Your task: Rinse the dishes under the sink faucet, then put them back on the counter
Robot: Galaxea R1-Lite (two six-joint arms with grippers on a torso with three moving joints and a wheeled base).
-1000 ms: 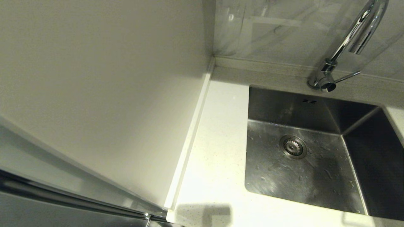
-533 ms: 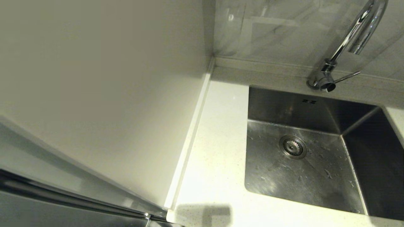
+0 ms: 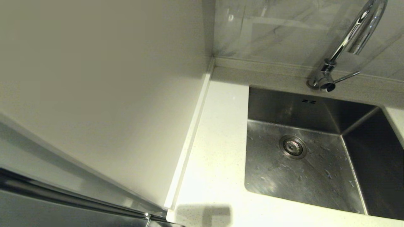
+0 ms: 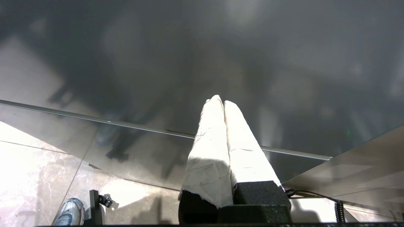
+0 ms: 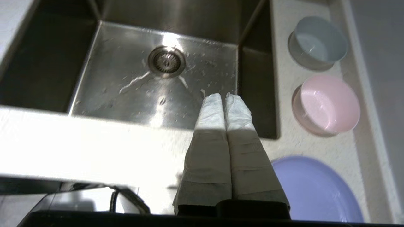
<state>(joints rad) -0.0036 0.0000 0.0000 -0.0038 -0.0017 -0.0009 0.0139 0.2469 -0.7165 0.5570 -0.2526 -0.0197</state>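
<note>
The steel sink (image 3: 315,176) with its drain strainer (image 3: 293,147) holds only water drops; the chrome faucet (image 3: 353,34) stands behind it with no water running. On the counter (image 5: 290,78) beside the sink (image 5: 126,88) stand the blue-grey bowl (image 5: 317,42), the pink bowl (image 5: 326,104) and the lilac plate (image 5: 312,192). My right gripper (image 5: 222,95) hangs shut and empty above the sink's near edge, left of the plate. Low by a dark glossy panel, my left gripper (image 4: 220,100) is shut and empty. Neither gripper shows in the head view.
A plain beige wall panel (image 3: 94,78) stands left of the white counter (image 3: 217,151), with a raised rim (image 3: 189,135) along it. A marbled backsplash (image 3: 284,28) runs behind the faucet. Below the left gripper lie a shiny floor (image 4: 31,176) and a shoe (image 4: 68,211).
A dark shadow over the sink floor has slid away to the right and out of the basin. Nothing else has moved in the head view.
</note>
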